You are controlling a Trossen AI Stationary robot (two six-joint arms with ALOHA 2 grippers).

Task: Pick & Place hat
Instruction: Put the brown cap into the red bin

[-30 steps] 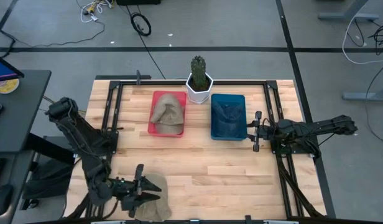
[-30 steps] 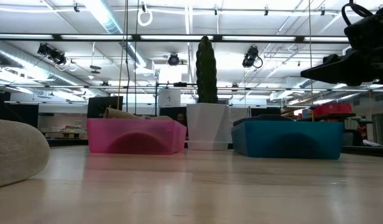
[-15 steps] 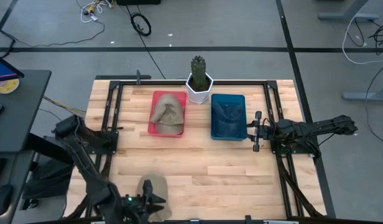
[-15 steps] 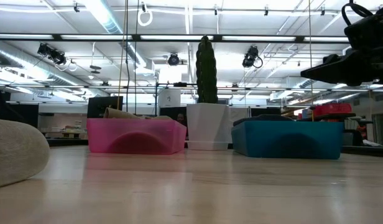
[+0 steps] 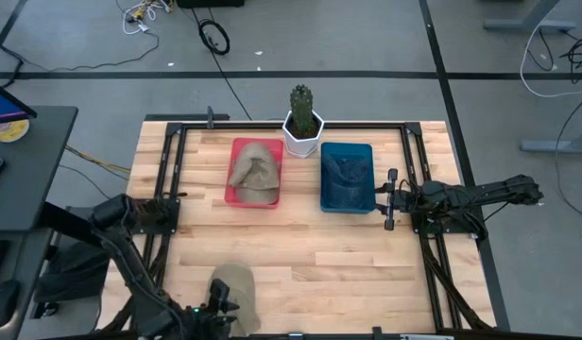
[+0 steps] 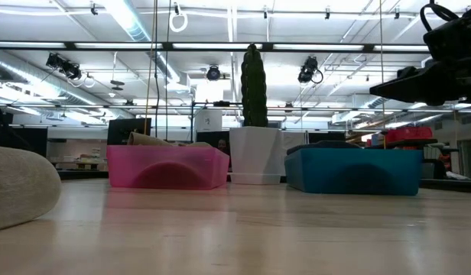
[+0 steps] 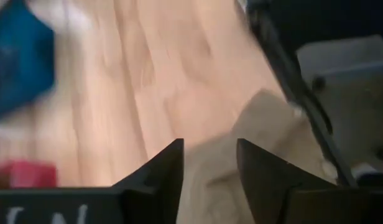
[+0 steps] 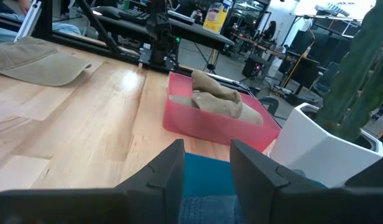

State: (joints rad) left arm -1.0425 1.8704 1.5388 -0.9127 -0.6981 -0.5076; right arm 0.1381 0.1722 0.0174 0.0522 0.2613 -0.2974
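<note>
Tan hat [image 5: 234,284] flat on worktop [image 5: 310,255] at near edge, toward left corner. Left gripper [image 7: 208,163] well above hat's near rim, fingers slightly spread w/ nothing between, not pinching. Right gripper [image 8: 207,163] at right edge beside blue bin [image 5: 347,177], fingers parted, empty. Second hat [image 5: 255,172] in pink bin [image 5: 254,195].

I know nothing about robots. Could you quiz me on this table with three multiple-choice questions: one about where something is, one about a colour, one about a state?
1. Where is the loose tan hat?
A. near table edge, by the left gripper
B. in the blue bin
C. on the plant

2. What colour is the bin left of the cactus pot?
A. green
B. pink
C. yellow

3. The right gripper is:
A. holding a hat
B. holding nothing, beside the blue bin
C. inside the pot

Answers: A, the high view shows it there; B, both views show pink; B, its fingers are open and bare.
</note>
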